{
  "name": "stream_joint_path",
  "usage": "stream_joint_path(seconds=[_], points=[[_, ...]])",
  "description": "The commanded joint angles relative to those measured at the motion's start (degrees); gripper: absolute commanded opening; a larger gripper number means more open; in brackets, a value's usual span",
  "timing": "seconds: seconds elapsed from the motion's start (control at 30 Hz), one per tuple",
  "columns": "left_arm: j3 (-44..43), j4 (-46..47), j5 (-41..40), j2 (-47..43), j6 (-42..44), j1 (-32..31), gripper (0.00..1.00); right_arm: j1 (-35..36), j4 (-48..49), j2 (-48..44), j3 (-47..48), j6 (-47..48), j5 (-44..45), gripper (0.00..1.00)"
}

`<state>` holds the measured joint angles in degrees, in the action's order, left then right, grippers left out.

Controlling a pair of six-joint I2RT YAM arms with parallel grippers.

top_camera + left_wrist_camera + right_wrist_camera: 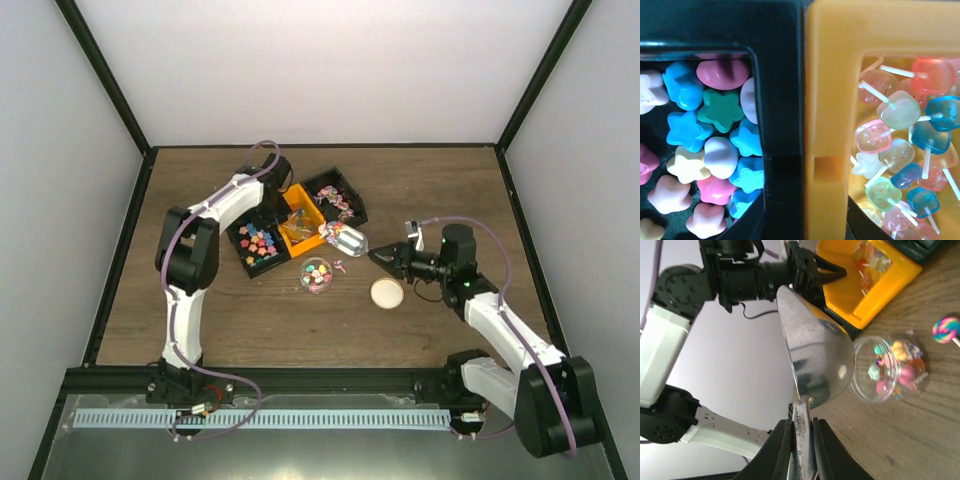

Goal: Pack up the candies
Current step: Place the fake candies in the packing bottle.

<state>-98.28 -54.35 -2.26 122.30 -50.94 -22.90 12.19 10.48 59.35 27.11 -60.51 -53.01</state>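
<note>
Right pincer [801, 430] grips the scoop [815, 357] handle, at two o'clock of the jar [863, 391] holding candies [892, 371]; the left pincer [839, 272] is closed on the adjoining walls of two bins.

A: Do the fingers show in the left wrist view?
B: Yes, at the bottom edge; it also shows the black bin [782, 100] and the orange bin [832, 75], both cut off at the frame's edges; the candies [715, 140] run past the left and bottom edges.
A: And the right wrist view?
B: The scoop [815, 360] turns its back, so its inside is hidden; it covers the left rim of the jar [865, 390]; its handle leaves the bottom edge between the fingers of the right gripper [801, 425]; the left gripper [842, 273], upper centre, pinches the adjoining walls of the two bins.
</note>
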Motion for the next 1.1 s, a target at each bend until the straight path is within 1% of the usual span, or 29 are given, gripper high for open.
stream_joint_path(seconds=[0.0, 0.17, 0.23, 0.33, 0.47, 0.63, 0.77, 0.9, 1.07], points=[[2.48, 5.65, 6.58, 3.19, 0.48, 0.44, 0.04, -0.45, -11.40, -4.20, -1.40, 6.07, -1.39, 0.01], [2.44, 5.96, 7.17, 3.58, 0.47, 0.52, 0.04, -0.33, -20.77, -7.31, -0.78, 11.92, 0.06, 0.01], [2.39, 6.07, 7.15, 3.56, 0.44, 0.49, 0.04, -0.27, -25.96, -7.41, 1.00, 15.05, 1.64, 0.01], [2.40, 6.14, 7.14, 3.56, 0.49, 0.48, 0.04, -0.09, -30.69, -7.13, 3.19, 18.53, 3.68, 0.01], [2.54, 6.25, 7.18, 3.57, 0.44, 0.49, 0.04, 1.17, -33.18, -5.75, 5.54, 20.73, 5.47, 0.01], [2.94, 6.43, 7.18, 3.29, 0.30, 0.48, 0.04, 5.32, -34.00, -3.99, 7.86, 21.21, 8.60, 0.01], [3.63, 6.66, 7.31, 3.00, 0.39, 0.49, 0.04, 9.11, -36.85, -1.65, 10.93, 22.71, 13.38, 0.01], [4.32, 6.86, 7.07, 2.46, 0.48, 0.58, 0.04, 10.49, -38.81, -1.05, 13.71, 24.08, 16.46, 0.01], [4.45, 6.94, 7.09, 2.38, 0.37, 0.60, 0.04, 12.45, -44.46, 1.49, 18.49, 27.30, 21.65, 0.01]])
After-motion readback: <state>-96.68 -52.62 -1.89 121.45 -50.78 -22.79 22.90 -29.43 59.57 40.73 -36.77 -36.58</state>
